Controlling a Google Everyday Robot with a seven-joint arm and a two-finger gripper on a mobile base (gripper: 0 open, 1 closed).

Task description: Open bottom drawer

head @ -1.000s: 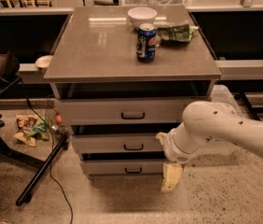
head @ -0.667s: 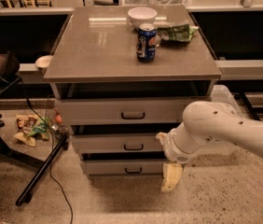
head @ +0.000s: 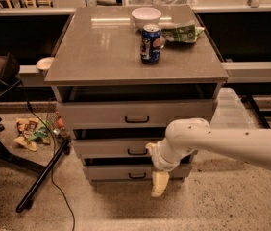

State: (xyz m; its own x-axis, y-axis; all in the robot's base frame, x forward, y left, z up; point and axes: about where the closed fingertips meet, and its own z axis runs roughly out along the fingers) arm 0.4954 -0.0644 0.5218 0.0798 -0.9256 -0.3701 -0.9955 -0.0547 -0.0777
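The bottom drawer is the lowest, shallowest grey front of three in the cabinet, with a small black loop handle at its centre. It sits nearly flush, set back under the middle drawer. My gripper hangs at the end of the white arm that comes in from the right. Its pale finger points down in front of the bottom drawer's right part, to the right of the handle and apart from it.
The top drawer is the widest. On the cabinet top stand a blue can, a white bowl and a green bag. A black stand leg and litter lie on the floor at left.
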